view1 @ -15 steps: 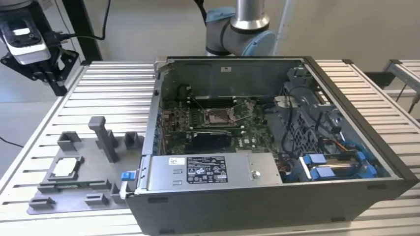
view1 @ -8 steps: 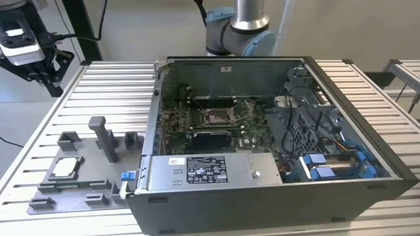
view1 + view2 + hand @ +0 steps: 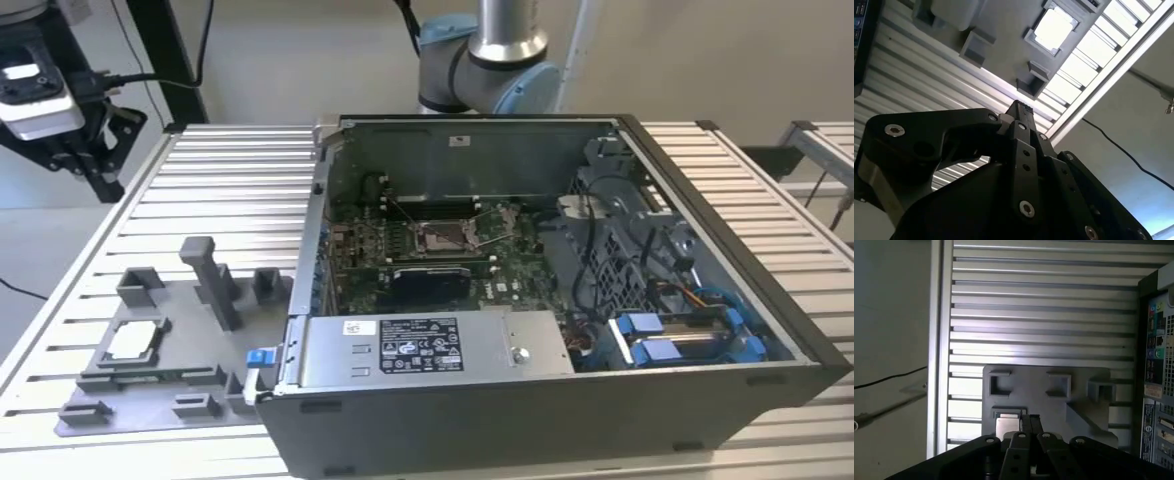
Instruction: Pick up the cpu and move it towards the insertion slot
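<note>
The cpu (image 3: pixel 134 342) is a flat silvery-white square lying in a recess of the grey plastic tray (image 3: pixel 174 405), at the exterior view's left. It also appears as the bright cpu (image 3: pixel 1054 29) in the second wrist view and the cpu (image 3: pixel 1005 426) partly behind my fingers in the first wrist view. My gripper (image 3: pixel 102 186) hangs high above the table's far left edge, well apart from the tray, with its black fingers (image 3: pixel 1019 109) pressed together and nothing between them. The insertion slot (image 3: pixel 445 236), with its shiny metal frame, sits on the motherboard inside the open computer case.
The open computer case (image 3: pixel 534 400) stands right of the tray on the slatted aluminium table (image 3: pixel 227 180). Grey blocks and an upright post (image 3: pixel 211 280) rise from the tray beside the cpu. A black cable (image 3: pixel 889 380) lies on the floor beyond the table edge.
</note>
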Controlling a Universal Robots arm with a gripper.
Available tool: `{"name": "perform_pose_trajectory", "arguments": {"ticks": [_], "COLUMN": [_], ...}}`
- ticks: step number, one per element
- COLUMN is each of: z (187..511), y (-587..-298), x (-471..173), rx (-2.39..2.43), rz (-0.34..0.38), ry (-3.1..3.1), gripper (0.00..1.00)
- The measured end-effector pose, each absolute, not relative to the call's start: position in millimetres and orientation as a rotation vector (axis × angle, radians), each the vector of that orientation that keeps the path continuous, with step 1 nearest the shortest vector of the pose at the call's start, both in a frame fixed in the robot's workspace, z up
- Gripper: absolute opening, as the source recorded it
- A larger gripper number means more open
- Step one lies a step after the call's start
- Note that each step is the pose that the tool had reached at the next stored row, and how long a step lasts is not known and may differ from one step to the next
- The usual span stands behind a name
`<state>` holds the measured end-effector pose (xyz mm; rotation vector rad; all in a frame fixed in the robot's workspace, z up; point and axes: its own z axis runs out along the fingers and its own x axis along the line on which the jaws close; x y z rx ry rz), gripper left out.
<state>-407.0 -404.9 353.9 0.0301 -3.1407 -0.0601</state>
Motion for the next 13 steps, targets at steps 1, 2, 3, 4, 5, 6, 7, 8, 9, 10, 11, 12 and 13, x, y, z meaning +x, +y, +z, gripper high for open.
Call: {"name": "perform_pose_trajectory", "arguments": {"ticks": [1, 2, 3, 4, 5, 6, 7, 8, 9, 10, 11, 12, 13], "z": [354.0, 354.0, 354.0, 354.0, 354.0, 353.9, 354.0, 354.0, 354.0, 354.0, 354.0, 354.0, 354.0], "y": [-405.3, -405.7, -406.0, -406.3, -406.6, -407.0, -407.6, -408.3, -409.1, -410.0, -410.9, -411.8, -412.8], "x": [-407.1, -407.1, -407.1, -407.1, -407.0, -407.0, -407.0, -407.0, -407.0, -407.0, -407.0, -407.0, -407.1], "rx": [0.03, 0.03, 0.03, 0.03, 0.03, 0.03, 0.03, 0.03, 0.03, 0.03, 0.03, 0.03, 0.03], "rz": [-0.06, -0.06, -0.06, -0.06, -0.06, -0.06, -0.06, -0.06, -0.06, -0.06, -0.06, -0.06, -0.06], "ry": [-3.141, -3.141, -3.141, -3.141, -3.141, -3.141, -3.141, -3.141, -3.141, -3.14, -3.141, -3.141, -3.141], "gripper": [0.0, 0.0, 0.0, 0.0, 0.0, 0.0, 0.0, 0.0, 0.0, 0.0, 0.0, 0.0, 0.0]}}
